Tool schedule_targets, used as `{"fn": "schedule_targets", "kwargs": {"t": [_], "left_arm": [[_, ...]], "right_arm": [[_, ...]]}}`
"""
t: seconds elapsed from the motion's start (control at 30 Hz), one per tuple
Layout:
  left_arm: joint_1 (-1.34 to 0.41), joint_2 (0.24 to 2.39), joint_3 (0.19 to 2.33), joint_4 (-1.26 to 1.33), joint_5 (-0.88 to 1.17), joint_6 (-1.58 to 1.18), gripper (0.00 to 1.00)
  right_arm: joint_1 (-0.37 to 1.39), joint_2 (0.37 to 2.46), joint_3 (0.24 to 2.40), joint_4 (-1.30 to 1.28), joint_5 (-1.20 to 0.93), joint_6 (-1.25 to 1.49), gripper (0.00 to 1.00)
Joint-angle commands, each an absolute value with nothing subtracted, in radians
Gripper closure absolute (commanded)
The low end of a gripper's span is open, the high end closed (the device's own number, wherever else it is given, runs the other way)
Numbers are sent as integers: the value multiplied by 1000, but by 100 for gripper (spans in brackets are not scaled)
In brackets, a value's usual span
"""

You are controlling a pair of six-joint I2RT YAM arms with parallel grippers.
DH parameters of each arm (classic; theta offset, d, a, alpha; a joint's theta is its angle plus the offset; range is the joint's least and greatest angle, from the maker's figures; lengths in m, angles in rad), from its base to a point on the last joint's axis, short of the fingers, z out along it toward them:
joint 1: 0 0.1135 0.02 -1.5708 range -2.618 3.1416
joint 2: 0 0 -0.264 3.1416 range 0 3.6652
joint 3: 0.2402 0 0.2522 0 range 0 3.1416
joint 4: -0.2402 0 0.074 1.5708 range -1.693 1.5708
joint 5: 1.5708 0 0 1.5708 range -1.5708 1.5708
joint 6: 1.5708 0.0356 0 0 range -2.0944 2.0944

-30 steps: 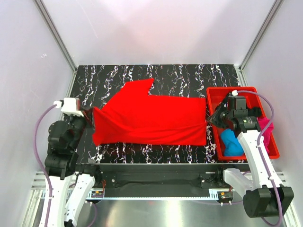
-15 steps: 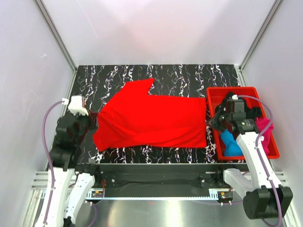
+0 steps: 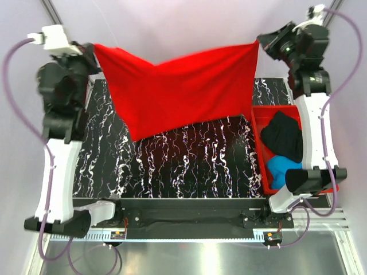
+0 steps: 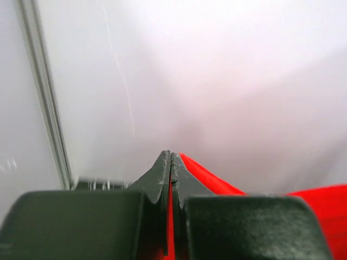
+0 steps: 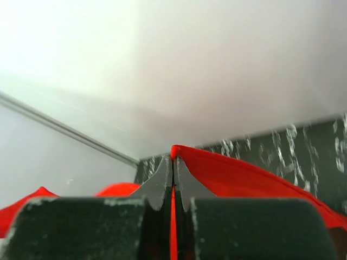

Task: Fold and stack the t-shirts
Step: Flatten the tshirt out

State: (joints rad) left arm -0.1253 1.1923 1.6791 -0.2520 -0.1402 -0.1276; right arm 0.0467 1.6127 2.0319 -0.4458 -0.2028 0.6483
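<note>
The black white-veined table [image 3: 189, 166] fills the floor of the white-walled cell. Over its far half hangs the bright red t-shirt [image 3: 178, 91], spread wide like a sheet on a line. Its top edge sags in the middle between the two raised arms, and its lowest corner dips toward the left side.

At the right edge of the table sits a red plastic bin [image 3: 257, 154]. A crumpled black t-shirt [image 3: 284, 134] lies in its far end and a bunched blue t-shirt [image 3: 282, 170] lies nearer the arms. The right arm crosses over the bin's outer side, so I can't see what lies under it.

The left gripper [image 3: 93, 52] has the shirt's upper left corner and the right gripper [image 3: 259, 44] has the upper right corner, both lifted well above the table.

From overhead the jaws are too small to read, but the wrist cameras settle it. On the left wrist view the dark fingers [image 4: 157, 176] are pressed tight together with a thin strip of red cloth pinched between them, against white wall, a metal upright and a sliver of the dark table. The right wrist view shows the same clamped grip on red cloth, with a slice of the marbled table beyond. Neither wrist camera catches the bin.
</note>
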Motion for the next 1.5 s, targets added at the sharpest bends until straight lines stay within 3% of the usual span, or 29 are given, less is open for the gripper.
{"fn": "schedule_targets", "kwargs": {"t": [0.0, 0.27, 0.6, 1.07, 1.47], "left_arm": [[-126, 1074, 1763, -164, -173, -92, 100], [-126, 816, 1787, -280, -104, -143, 100], [-124, 687, 1919, -517, -97, -112, 100], [-124, 969, 1940, -439, -107, -9, 100], [-124, 1236, 1987, -217, -140, 130, 100]], "right_arm": [[48, 1510, 2125, -480, -242, 574, 100], [48, 1117, 1953, -557, -288, 523, 100], [48, 908, 2014, -782, -259, 514, 100], [48, 1176, 2005, -626, -311, 499, 100], [48, 1479, 2194, -483, -364, 491, 100]]}}
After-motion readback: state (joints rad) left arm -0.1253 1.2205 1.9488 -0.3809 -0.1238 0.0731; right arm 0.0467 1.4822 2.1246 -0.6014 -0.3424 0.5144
